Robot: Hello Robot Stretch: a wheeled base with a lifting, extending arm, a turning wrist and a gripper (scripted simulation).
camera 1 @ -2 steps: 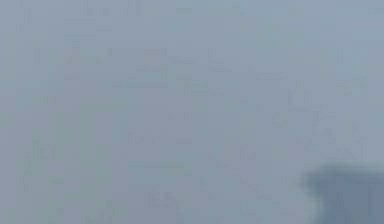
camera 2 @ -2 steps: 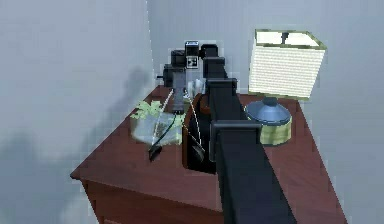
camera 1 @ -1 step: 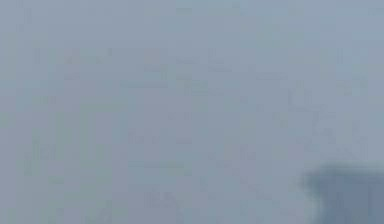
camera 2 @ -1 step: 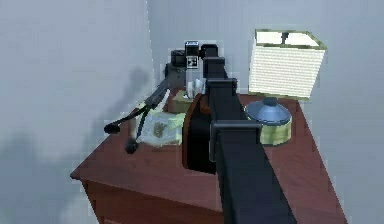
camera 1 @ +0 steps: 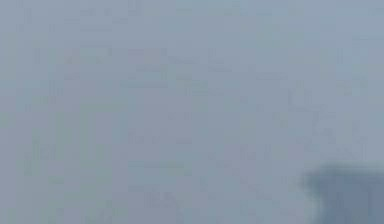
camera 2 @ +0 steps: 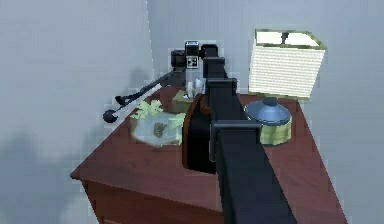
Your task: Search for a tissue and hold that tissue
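Towards the back of the wooden table, a white tuft on a small box, likely the tissue, sits near my gripper. Can't tell jaw state or whether anything's held. I'd line up on the tuft, descend slowly and stay off the lamp.

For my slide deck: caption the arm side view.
Stretch's arm extends over a wooden dresser bearing a lamp, gripper near a pale green box.
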